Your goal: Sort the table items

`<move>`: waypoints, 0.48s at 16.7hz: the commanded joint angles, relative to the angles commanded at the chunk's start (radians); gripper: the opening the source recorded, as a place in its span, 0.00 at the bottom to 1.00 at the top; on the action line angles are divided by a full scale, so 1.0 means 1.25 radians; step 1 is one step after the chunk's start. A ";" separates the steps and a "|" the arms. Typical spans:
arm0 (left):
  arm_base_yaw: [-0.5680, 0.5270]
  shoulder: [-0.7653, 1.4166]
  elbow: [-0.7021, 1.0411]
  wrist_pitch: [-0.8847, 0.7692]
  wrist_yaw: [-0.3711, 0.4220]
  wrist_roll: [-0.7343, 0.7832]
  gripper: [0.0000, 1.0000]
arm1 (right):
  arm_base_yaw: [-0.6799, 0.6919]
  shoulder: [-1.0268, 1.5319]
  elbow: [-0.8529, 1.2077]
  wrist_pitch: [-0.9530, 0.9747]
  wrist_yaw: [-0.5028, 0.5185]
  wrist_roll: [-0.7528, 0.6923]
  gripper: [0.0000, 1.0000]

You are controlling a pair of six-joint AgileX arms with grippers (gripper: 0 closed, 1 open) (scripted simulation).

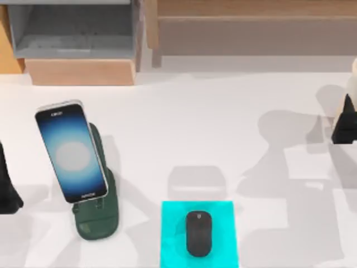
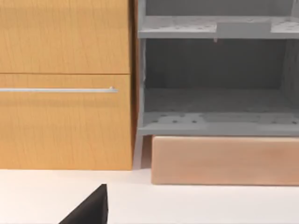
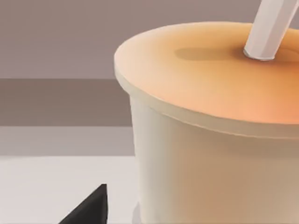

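White tabletop (image 1: 223,111) runs under the whole scene, with a wooden cabinet and a grey open shelf (image 1: 72,33) along its far edge; at the top view's far left the left gripper (image 1: 8,187) sits low beside the table's edge, parked, and whether it is wide or narrow cannot be told; its wrist camera faces the shelf (image 2: 215,84) and a wooden drawer front (image 2: 65,84). Next comes the smartphone (image 1: 71,151), slim, its screen glowing blue-white, propped tilted on a dark green stand (image 1: 97,220), seemingly its sorted place; near the middle front, the mouse (image 1: 198,233), small, black and oval, lies centred on a cyan mat (image 1: 173,223), which looks like its assigned spot. At the far right the right gripper (image 1: 345,125) is close by the cup (image 3: 210,154), cream with a lid and a straw; its grip cannot be told; the cup appears to be the item left to sort.
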 joint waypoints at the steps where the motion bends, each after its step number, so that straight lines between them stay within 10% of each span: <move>1: 0.000 0.000 0.000 0.000 0.000 0.000 1.00 | 0.001 0.015 0.009 0.014 0.002 -0.001 1.00; 8: 0.000 0.000 0.000 0.000 0.000 0.000 1.00 | -0.001 0.026 0.023 0.015 0.001 -0.002 1.00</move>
